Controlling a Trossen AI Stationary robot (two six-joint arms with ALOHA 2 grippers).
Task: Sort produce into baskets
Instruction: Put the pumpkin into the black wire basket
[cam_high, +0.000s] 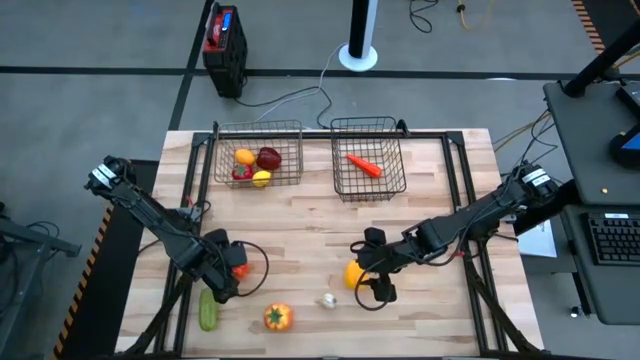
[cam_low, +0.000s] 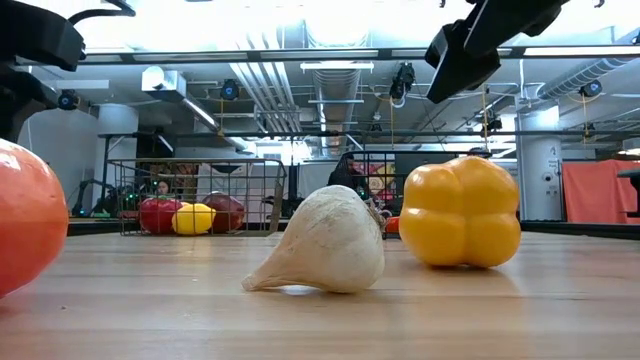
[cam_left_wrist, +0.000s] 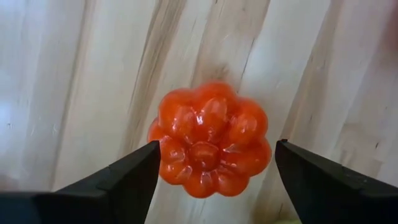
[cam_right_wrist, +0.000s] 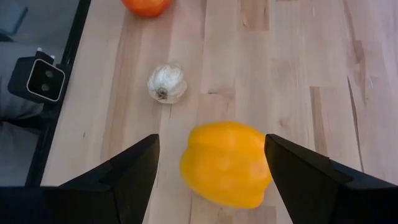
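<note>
A red ribbed tomato (cam_left_wrist: 211, 140) lies on the wooden table (cam_high: 300, 225), and my left gripper (cam_high: 226, 268) is open above it with a finger on either side (cam_left_wrist: 214, 165). My right gripper (cam_high: 372, 272) is open over a yellow pepper (cam_right_wrist: 227, 163), which lies between its fingers with a gap only on the left side; the pepper also shows in the low view (cam_low: 460, 212). The white garlic (cam_high: 327, 300), the orange tomato (cam_high: 277, 317) and the green cucumber (cam_high: 207, 310) lie near the front edge. The left basket (cam_high: 225, 150) holds an orange, an apple, a tomato and a lemon. The right basket (cam_high: 392, 150) holds a carrot (cam_high: 364, 165).
Both baskets stand side by side at the table's far edge. Bare wood lies between them and the grippers. The garlic (cam_right_wrist: 166, 83) lies close to the yellow pepper, on its left. A black frame runs along the table's edges.
</note>
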